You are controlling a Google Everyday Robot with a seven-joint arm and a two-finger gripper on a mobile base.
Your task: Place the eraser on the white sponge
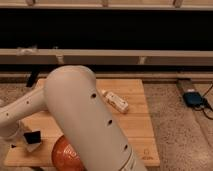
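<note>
The small black block at the lower left of the wooden board is part of my gripper. A pale block shows under it; I cannot tell whether they touch. My gripper point(21, 137) is at the end of the white forearm and is mostly hidden by the arm. The arm's large upper link fills the middle of the camera view.
The wooden board point(135, 125) lies on a speckled floor. An orange plate point(67, 152) sits at the board's front edge, partly behind the arm. A white elongated object point(116, 101) lies mid-board. A blue device point(193, 98) sits off the board to the right. A long dark shelf runs behind.
</note>
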